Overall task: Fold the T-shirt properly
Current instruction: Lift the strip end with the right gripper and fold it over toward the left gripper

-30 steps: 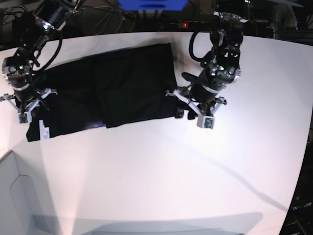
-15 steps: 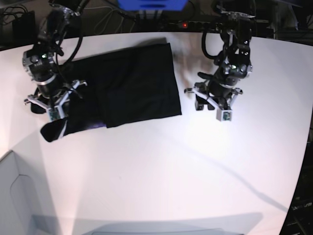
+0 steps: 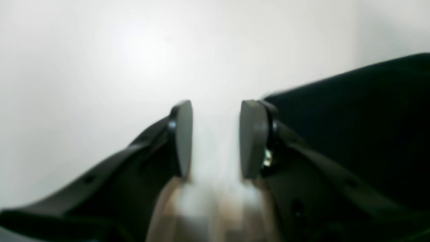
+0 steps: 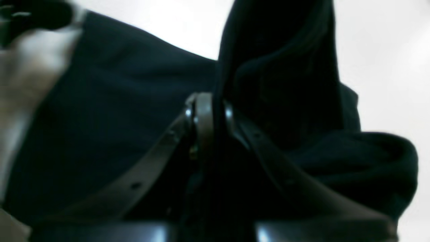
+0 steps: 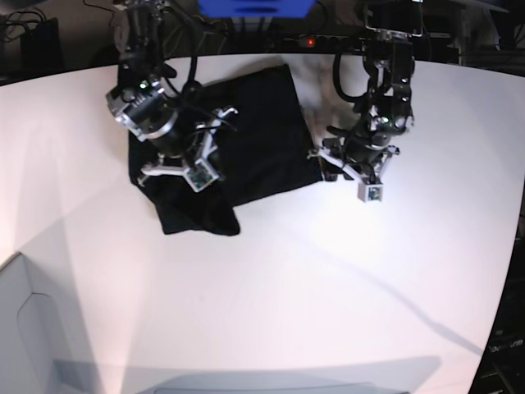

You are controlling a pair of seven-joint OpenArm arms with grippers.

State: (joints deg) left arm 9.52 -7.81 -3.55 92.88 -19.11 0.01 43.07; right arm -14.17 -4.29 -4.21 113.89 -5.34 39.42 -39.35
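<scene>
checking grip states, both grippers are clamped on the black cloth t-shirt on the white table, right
Not quite. Only the right gripper is shut on the black cloth T-shirt. The left wrist view shows the left gripper open and empty over the white table, beside the shirt's edge.

Right black two-finger gripper (image 4: 210,117), jaws clamped together on a fold of black cloth T-shirt (image 4: 111,111); its arm reaches down from 12 o'clock, wrist over the shirt's left part in base view (image 5: 176,160), fingers pointing toward 5 o'clock. Left black two-finger gripper (image 3: 215,137), jaws parted with bare gap between the pads (image 3: 183,134), holding nothing; base view puts it (image 5: 361,176) at the shirt's 3 o'clock edge, arm descending from 12 o'clock.
</scene>
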